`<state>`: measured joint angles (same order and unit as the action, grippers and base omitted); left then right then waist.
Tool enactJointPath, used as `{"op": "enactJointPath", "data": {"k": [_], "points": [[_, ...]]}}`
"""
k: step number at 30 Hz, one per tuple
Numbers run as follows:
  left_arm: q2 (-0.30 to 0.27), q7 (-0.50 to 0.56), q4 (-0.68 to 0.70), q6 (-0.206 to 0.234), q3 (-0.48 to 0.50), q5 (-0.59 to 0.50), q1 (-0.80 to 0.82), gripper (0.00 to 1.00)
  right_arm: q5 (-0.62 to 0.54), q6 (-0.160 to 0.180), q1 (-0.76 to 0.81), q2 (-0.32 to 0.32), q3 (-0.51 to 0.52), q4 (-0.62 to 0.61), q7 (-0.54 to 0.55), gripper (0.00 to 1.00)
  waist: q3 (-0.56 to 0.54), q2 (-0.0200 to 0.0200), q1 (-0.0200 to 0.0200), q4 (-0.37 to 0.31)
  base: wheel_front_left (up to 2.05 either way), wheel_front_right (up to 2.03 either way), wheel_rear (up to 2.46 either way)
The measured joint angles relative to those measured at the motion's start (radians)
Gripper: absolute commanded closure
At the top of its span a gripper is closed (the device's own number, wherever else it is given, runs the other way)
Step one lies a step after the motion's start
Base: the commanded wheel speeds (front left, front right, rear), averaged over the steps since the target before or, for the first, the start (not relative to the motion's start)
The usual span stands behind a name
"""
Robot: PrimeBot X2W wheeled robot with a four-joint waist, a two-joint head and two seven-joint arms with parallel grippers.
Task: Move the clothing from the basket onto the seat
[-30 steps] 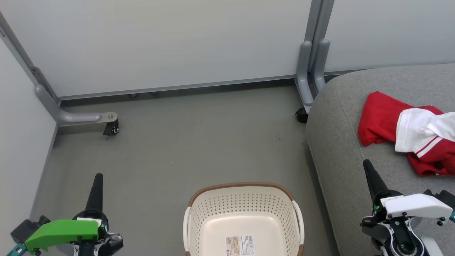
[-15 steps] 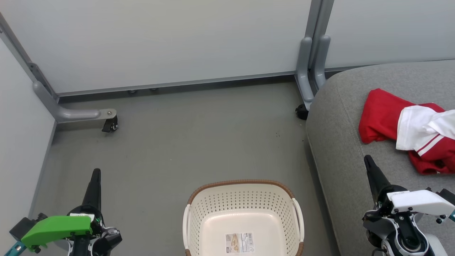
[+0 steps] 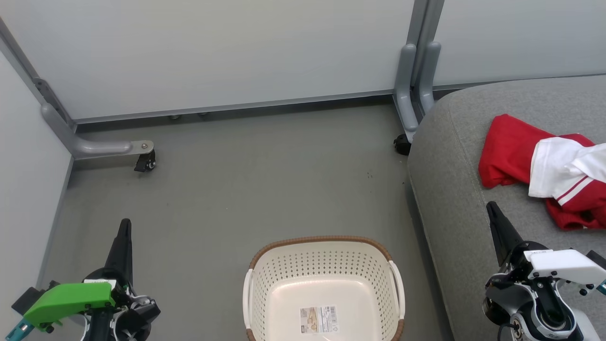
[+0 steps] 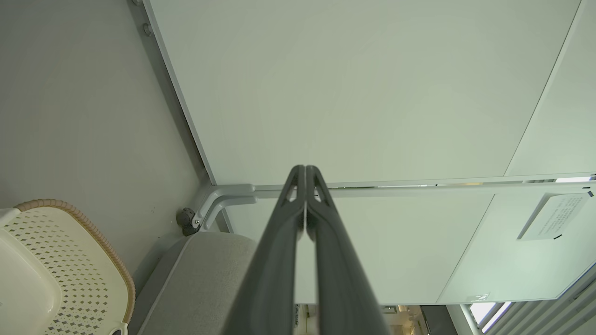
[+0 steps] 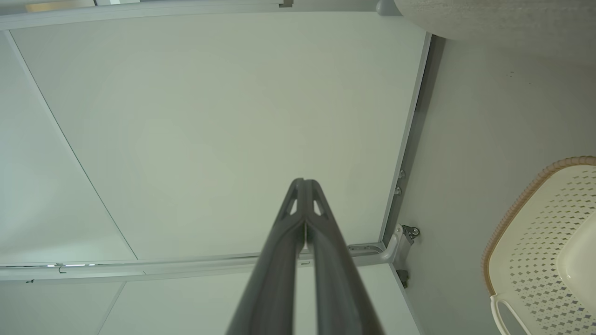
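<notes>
The red clothing (image 3: 511,151), part of it white with thin red stripes (image 3: 561,173), lies crumpled on the grey seat (image 3: 454,189) at the right. The cream basket (image 3: 324,284) with a brown rim stands on the floor at bottom centre, holding nothing but its label sticker (image 3: 318,318). My left gripper (image 3: 124,225) is shut at the lower left, over the floor and left of the basket. My right gripper (image 3: 491,207) is shut at the lower right, above the seat and just in front of the clothing. The basket (image 4: 56,260) and seat (image 4: 205,274) appear in the left wrist view, and the basket (image 5: 545,242) in the right wrist view.
Pale partition walls close off the back and left. Their grey feet with black casters (image 3: 144,163) (image 3: 401,144) stand on the grey floor (image 3: 265,180). The seat's rounded edge lies close to the basket's right handle (image 3: 397,284).
The head view has shifted, so the whole scene sits a little higher in the picture. Both grippers stay shut and low. The clothing and the basket lie as before.
</notes>
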<state>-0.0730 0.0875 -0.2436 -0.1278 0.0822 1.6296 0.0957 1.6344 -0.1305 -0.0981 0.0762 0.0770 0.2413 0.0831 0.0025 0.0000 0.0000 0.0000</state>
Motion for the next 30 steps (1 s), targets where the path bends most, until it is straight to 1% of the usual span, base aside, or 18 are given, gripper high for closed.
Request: {"op": "enactJointPath", "data": {"k": [30], "points": [[0.006, 0.009, -0.002, 0.0, 0.01, 0.004, 0.006, 1.0, 0.001, 0.0, -0.005, -0.007, 0.011, 0.002, 0.01, 1.0, 0.001, 0.0, 0.0, 0.0, 0.0, 0.0, 0.0]]}}
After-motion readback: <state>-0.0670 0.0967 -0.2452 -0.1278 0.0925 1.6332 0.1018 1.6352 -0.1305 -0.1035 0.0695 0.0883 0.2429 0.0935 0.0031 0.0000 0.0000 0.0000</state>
